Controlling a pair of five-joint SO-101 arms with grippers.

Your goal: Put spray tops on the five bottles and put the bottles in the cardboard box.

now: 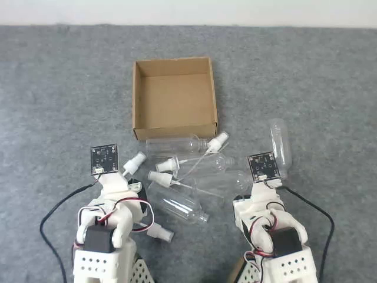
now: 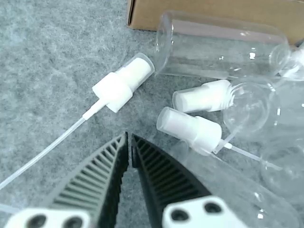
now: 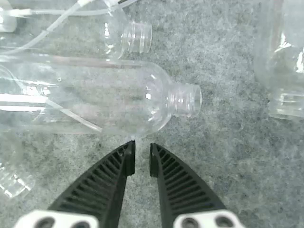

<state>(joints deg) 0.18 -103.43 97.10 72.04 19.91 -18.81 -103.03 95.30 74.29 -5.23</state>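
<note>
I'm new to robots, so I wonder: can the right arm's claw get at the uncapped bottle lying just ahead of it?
Probably yes. The bottle lies on its side just beyond the right claw, bare mat between them; the barely parted claw would need to open wider.

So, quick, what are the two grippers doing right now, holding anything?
Left gripper: fingers shut, holding nothing.
Right gripper: fingers slightly open, holding nothing.

We see bright, soft, even light from above in the high view. The cardboard box (image 1: 174, 131) holds a faint shadow along its left inner wall. Small white glints sit on the clear bottles (image 2: 223, 45), whose shadows on the grey mat (image 1: 306, 76) are pale.
</note>
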